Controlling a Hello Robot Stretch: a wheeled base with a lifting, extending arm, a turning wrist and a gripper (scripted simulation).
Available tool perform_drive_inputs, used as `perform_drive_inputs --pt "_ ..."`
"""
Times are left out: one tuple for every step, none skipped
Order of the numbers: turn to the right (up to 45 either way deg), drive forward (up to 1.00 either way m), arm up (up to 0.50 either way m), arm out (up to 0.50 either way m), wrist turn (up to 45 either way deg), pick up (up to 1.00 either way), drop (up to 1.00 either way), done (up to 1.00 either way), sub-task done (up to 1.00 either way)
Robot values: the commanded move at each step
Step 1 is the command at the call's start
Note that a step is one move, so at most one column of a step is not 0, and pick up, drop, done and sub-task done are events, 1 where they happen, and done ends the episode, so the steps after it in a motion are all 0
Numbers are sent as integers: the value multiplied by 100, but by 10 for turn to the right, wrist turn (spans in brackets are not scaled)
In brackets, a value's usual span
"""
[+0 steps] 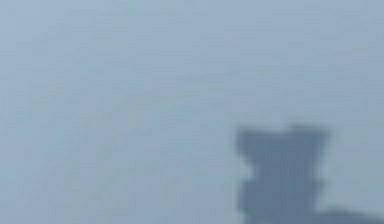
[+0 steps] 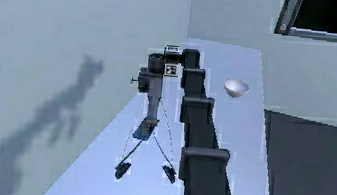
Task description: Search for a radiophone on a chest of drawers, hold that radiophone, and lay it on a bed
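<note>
Gripper with a dark body and 2 thin fingers (image 2: 146, 169) hangs at the end of the long dark square arm bar (image 2: 200, 128), fingers pointing down the arm side view toward its bottom edge. Only bare top lies behind them, so it holds nothing; more of its state than that cannot be told. 2 small white marker squares with black marks (image 2: 168, 63) sit just beside its body, at the bar's tip.

Beneath arm and gripper runs a long, pale blue-white flat top (image 2: 238, 131), judged from the task to be the chest of drawers. Where the radiophone is cannot be told. 1 loose object rests on that top, a small white rounded thing, bowl-like (image 2: 236, 87), and whether it is the radiophone is unclear.

It lies on the other side of the arm bar from the gripper. The gripper is to the bar's left in the arm side view and the white thing to its right, near the bar, about level with the gripper's body and well apart from the fingertips. Round in outline, it offers no long axis to line up on.

On that reading, the coming move turns on getting the fingers across the bar's line, or on looking elsewhere. Beyond lie dark grey floor (image 2: 311, 167) and a dark-framed panel high on the wall (image 2: 323, 17). The forward view faces a plain pale blue-grey wall (image 1: 120, 90).
</note>
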Motion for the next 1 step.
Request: perform_drive_inputs --pt "0 0 0 0 450 0 0 0 0"
